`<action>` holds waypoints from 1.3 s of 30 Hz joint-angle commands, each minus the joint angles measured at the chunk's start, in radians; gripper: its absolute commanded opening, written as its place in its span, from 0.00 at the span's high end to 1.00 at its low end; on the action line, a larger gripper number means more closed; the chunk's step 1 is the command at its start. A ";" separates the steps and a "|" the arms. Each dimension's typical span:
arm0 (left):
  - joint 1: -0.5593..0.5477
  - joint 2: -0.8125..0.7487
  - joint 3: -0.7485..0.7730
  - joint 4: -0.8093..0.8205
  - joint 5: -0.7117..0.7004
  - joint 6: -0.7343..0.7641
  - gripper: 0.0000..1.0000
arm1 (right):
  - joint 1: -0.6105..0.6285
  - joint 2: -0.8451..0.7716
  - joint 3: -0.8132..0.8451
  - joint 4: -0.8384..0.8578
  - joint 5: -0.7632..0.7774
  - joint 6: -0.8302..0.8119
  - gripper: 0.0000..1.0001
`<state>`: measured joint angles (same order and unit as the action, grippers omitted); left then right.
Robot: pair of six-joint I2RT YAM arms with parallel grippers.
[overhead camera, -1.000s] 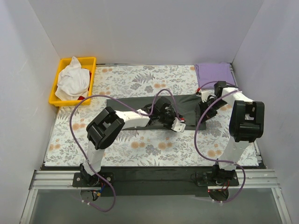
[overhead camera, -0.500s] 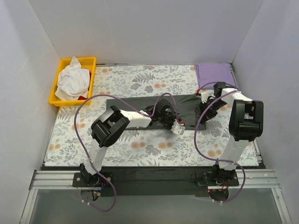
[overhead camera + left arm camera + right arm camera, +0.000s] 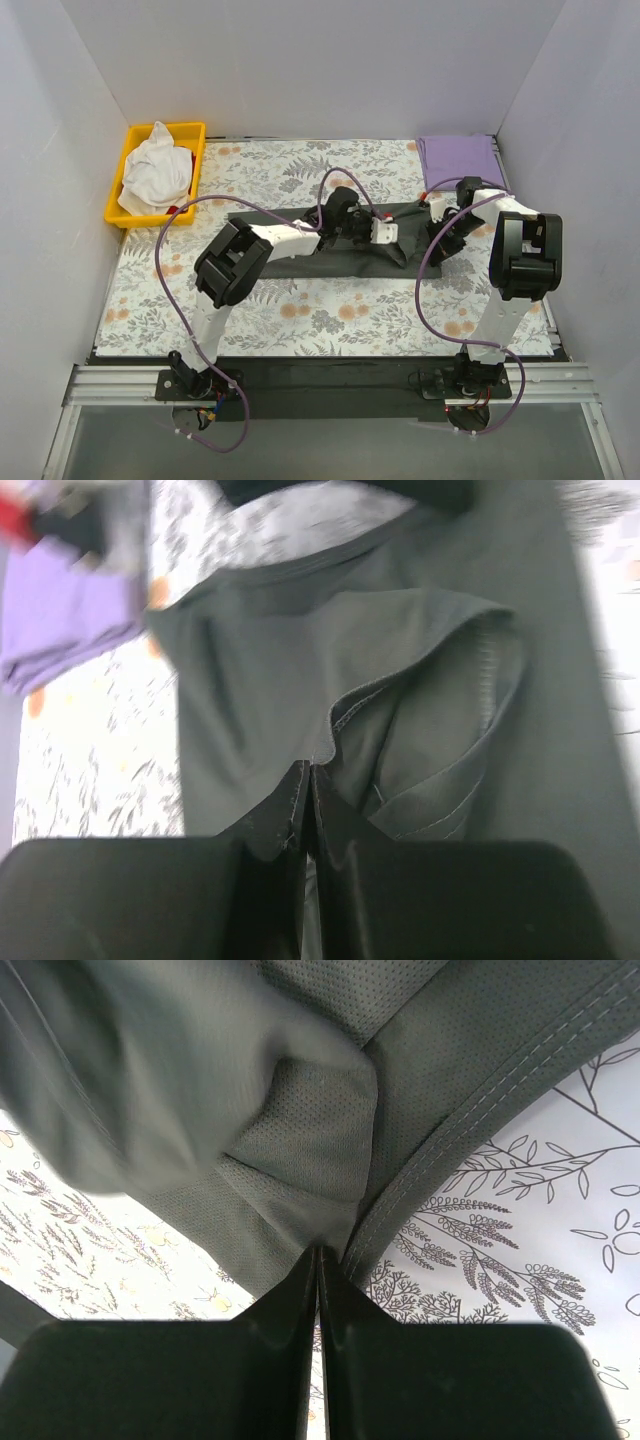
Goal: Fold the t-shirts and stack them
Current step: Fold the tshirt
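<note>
I observe both arms bent low, wrists converging. The left gripper (image 3: pixel 308 780) is clamped on a raised hem fold of the dark charcoal cloth t-shirt (image 3: pixel 340 258). The right gripper (image 3: pixel 318 1255) pinches the shirt's right edge. Shirts counted: two, the second a folded lavender cloth t-shirt (image 3: pixel 457 157) lying at the far right corner.

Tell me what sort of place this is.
Probably a robot test cell: plain white walls box in the table, a left arm and right arm are bolted to a rail, and a yellow bin holds white cloth.
</note>
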<state>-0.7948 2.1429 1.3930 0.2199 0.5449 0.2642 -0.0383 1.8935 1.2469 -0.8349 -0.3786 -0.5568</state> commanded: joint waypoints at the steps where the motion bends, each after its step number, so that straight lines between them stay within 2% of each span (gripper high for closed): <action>1: 0.060 0.026 0.049 0.007 -0.010 -0.132 1.00 | -0.003 -0.005 -0.001 0.002 0.007 -0.014 0.94; 3: 0.075 0.040 0.066 0.007 -0.014 -0.205 0.99 | -0.003 -0.010 -0.001 0.000 0.009 -0.017 0.94; 5: 0.094 0.060 0.101 -0.005 -0.036 -0.256 0.95 | -0.003 -0.014 -0.001 -0.001 0.010 -0.018 0.94; 6: 0.100 0.066 0.115 -0.011 -0.043 -0.328 0.92 | -0.003 -0.017 -0.001 0.000 0.012 -0.018 0.94; 8: 0.121 0.071 0.136 -0.033 -0.039 -0.377 0.78 | -0.005 -0.020 -0.009 -0.001 0.017 -0.022 0.94; 11: 0.152 0.048 0.135 -0.040 -0.014 -0.489 0.69 | -0.003 -0.031 -0.010 0.000 0.023 -0.025 0.94; 14: 0.183 -0.023 0.088 -0.039 0.100 -0.586 0.67 | -0.005 -0.040 -0.010 -0.001 0.020 -0.023 0.94; 17: 0.167 -0.118 0.005 0.005 0.138 -0.579 0.68 | -0.003 -0.054 -0.007 -0.003 0.009 -0.023 0.94; 22: 0.083 -0.158 -0.095 0.032 0.127 -0.380 0.67 | -0.003 -0.059 -0.004 -0.007 0.007 -0.020 0.94; 31: -0.020 -0.037 -0.020 -0.083 0.106 -0.022 0.67 | -0.003 -0.045 0.016 -0.018 0.007 -0.015 0.94; 39: -0.021 0.032 0.031 -0.073 0.044 0.013 0.67 | -0.003 -0.047 0.000 -0.018 0.007 -0.023 0.94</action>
<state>-0.8093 2.1742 1.3769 0.1497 0.6201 0.2268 -0.0383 1.8732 1.2461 -0.8375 -0.3653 -0.5648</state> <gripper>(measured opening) 0.327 0.064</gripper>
